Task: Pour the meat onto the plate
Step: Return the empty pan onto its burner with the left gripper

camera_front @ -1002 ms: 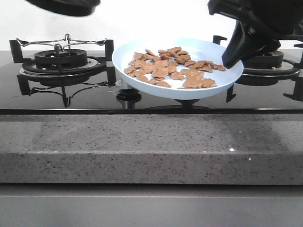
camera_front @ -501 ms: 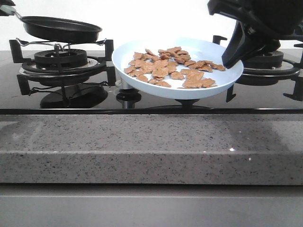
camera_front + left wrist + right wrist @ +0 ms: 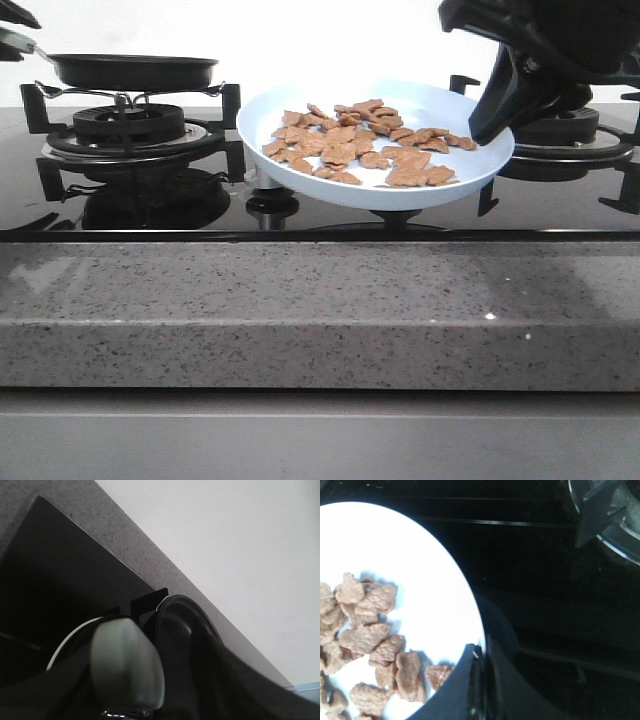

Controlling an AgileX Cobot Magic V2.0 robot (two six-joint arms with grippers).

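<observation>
A pale blue round plate (image 3: 375, 150) tilts, its near rim lower, lifted above the hob between the two burners. Reddish-brown meat (image 3: 360, 142) lies scattered flat across it. The right fingers (image 3: 492, 118) pinch its right rim. The front and left wrist views show the left fingers (image 3: 150, 700) opening around the pan (image 3: 132, 70) handle.

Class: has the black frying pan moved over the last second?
Yes. The frying pan has come down toward the left burner, now nearly on its grate.

front: low, counter-level, facing stove (image 3: 140, 150) | wrists: close-up | right shares plate (image 3: 300, 180)
</observation>
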